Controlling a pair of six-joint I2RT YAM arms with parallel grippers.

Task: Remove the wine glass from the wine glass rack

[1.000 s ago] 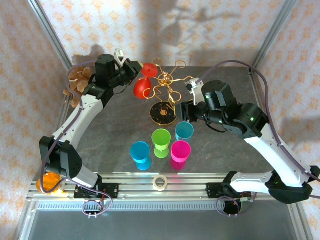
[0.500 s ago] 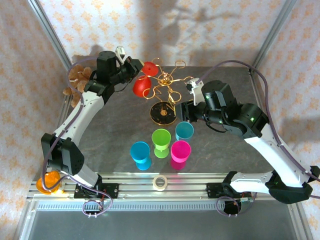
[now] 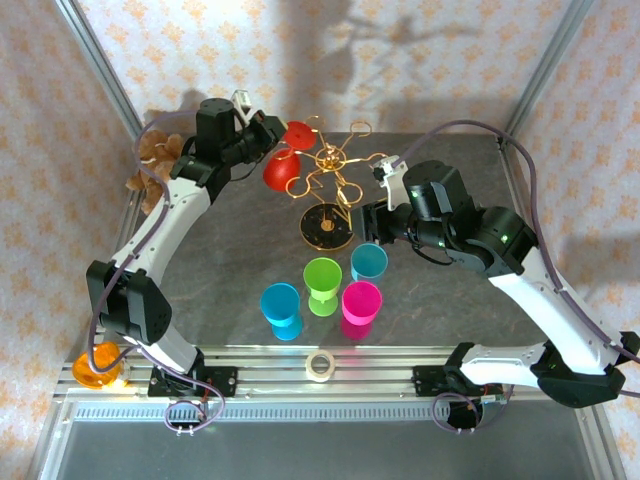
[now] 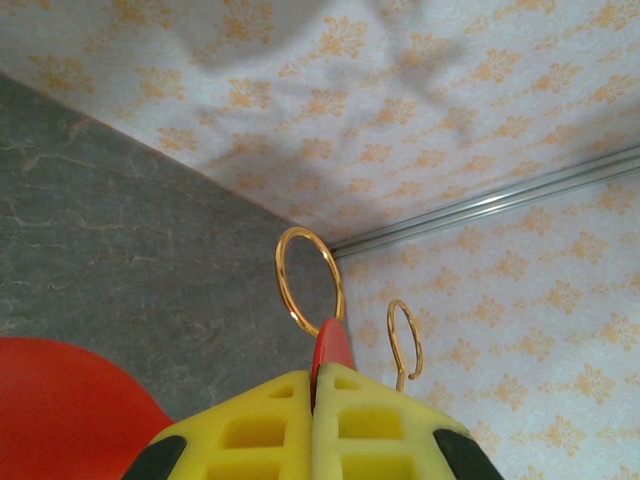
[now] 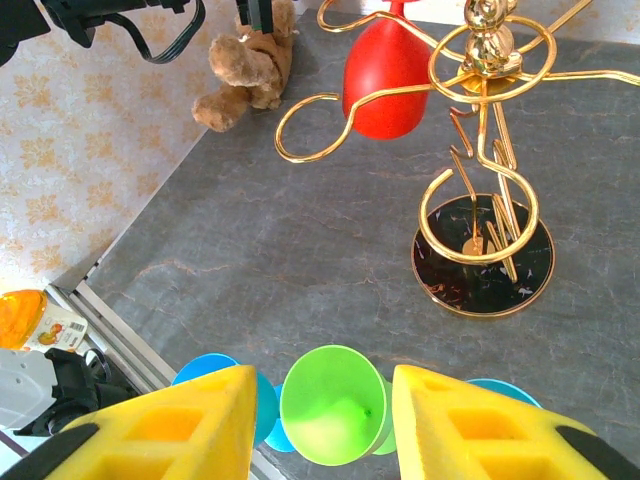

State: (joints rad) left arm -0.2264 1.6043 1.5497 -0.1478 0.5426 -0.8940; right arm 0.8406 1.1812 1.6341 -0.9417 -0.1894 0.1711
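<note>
1. Bears a white label on the orange bottle (image 5: 30, 315) off the table's (image 3: 220, 260) near-left corner, too small to read.
2. From the left wrist, shows the left gripper (image 4: 313, 395) pinched tight on the thin red foot of the wine glass (image 4: 331, 345), two gold loops just beyond.
3. From above, places that glass tilted at the left side of the wine glass rack (image 3: 330, 165), toward the table's far-left corner.
4. From the right wrist, shows the red bowl hanging among the gold arms, over the round black base.
5. Also shows the right gripper (image 5: 322, 385) partly open, holding nothing, above the green cup (image 3: 322, 276).
6. Groups blue cup (image 3: 281, 307), pink cup (image 3: 361, 303) and teal cup (image 3: 369, 262) around the green one, toward the near edge; tape roll (image 3: 320, 366) on the rail there.
7. Dark grey marbled tabletop; teddy bear (image 3: 155, 160) at the far-left edge; pale walls (image 3: 200, 50) printed with orange sprigs.
</note>
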